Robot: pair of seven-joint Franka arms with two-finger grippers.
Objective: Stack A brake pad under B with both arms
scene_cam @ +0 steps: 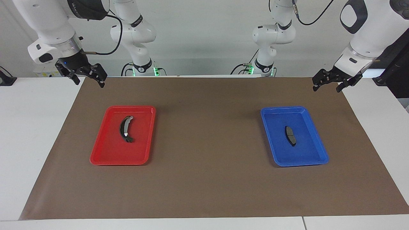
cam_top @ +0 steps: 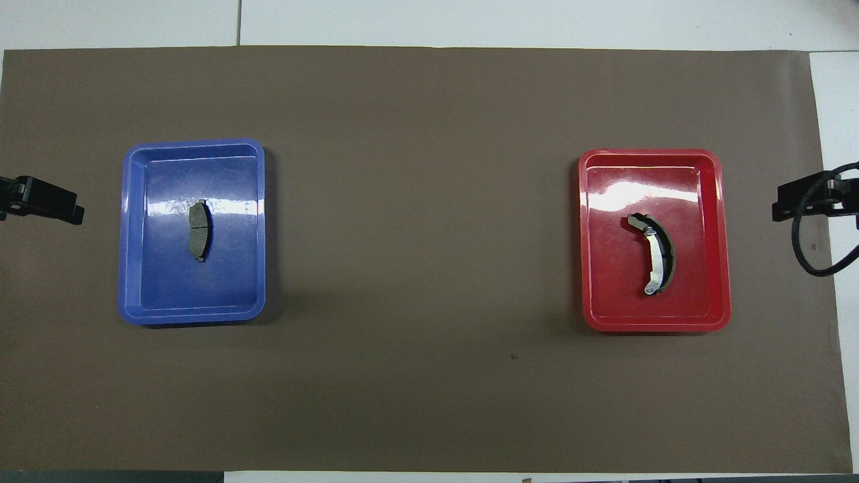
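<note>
The A brake pad [scene_cam: 290, 135], a short dark grey pad with a centre groove, lies in a blue tray [scene_cam: 306, 150] toward the left arm's end of the table; it also shows in the overhead view [cam_top: 198, 230]. B [scene_cam: 126, 129], a long black crescent with a pale strip, lies in a red tray [scene_cam: 110, 153] toward the right arm's end, and it shows from overhead too [cam_top: 656, 253]. My left gripper [scene_cam: 326, 88] hangs open and empty over the mat's edge beside the blue tray. My right gripper [scene_cam: 89, 82] hangs open and empty over the mat's edge beside the red tray.
A brown mat [scene_cam: 204, 166] covers the white table [scene_cam: 35, 127], and both trays rest on it, far apart. In the overhead view the blue tray [cam_top: 161, 288] and the red tray [cam_top: 617, 302] show, with the gripper tips at the side edges.
</note>
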